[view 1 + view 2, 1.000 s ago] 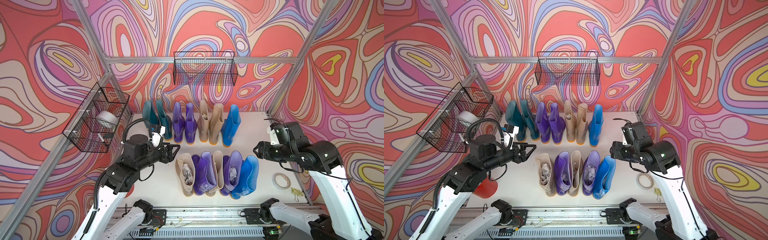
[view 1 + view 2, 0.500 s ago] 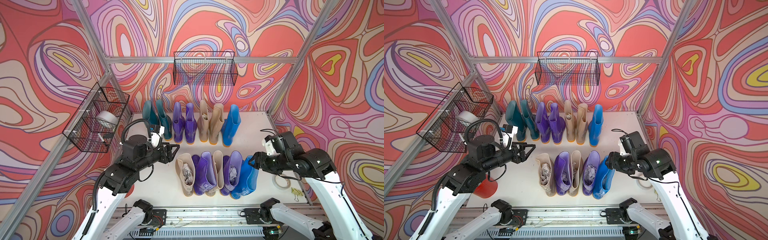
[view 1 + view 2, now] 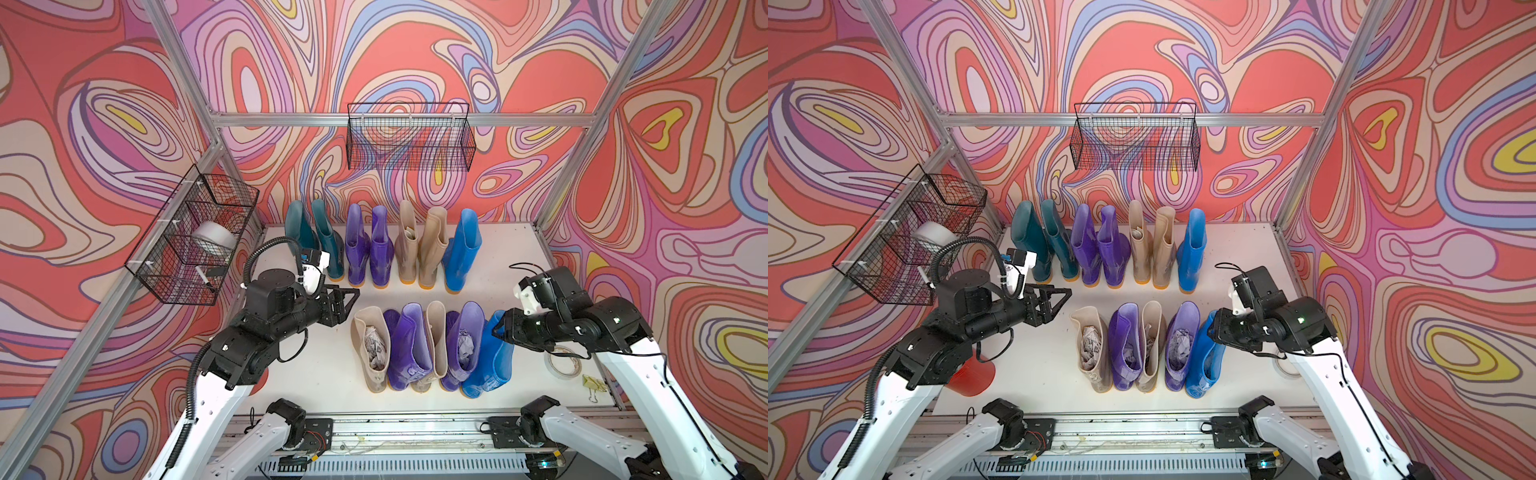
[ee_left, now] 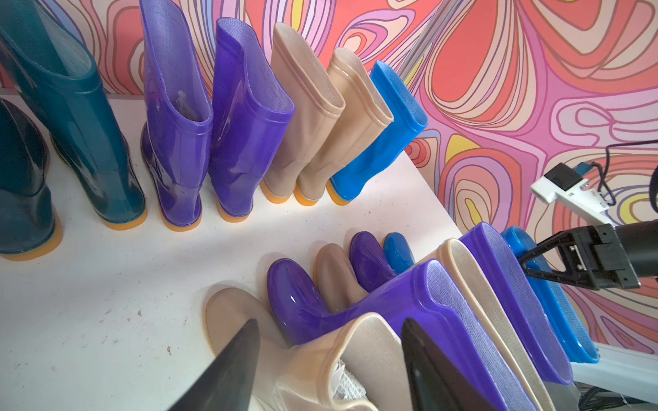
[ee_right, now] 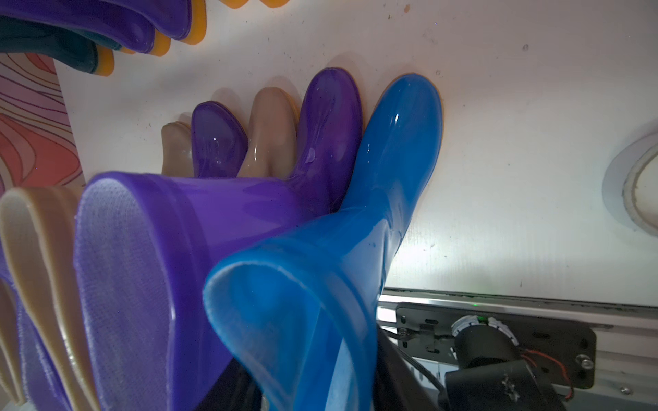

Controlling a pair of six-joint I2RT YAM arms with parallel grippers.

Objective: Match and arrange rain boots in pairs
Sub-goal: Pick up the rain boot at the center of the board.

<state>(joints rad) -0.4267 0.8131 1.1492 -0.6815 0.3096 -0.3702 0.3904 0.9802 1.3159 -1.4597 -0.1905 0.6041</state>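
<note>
Right arm stretched low, right tool (image 4: 522, 265) pinching the front blue boot (image 3: 486, 365) by its cuff; left tool (image 3: 353, 303) hangs level, fingers spread.
Twelve rain boots (image 3: 380, 249) stand in two rows on the surface (image 3: 324, 374): four purple, four beige, two teal, two blue.

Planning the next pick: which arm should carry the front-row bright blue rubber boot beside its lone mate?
Right. The right gripper sits at the cuff of the front bright blue rubber boot, with the back-row blue boot on that side. The left gripper hovers open past the row's far end.
</note>
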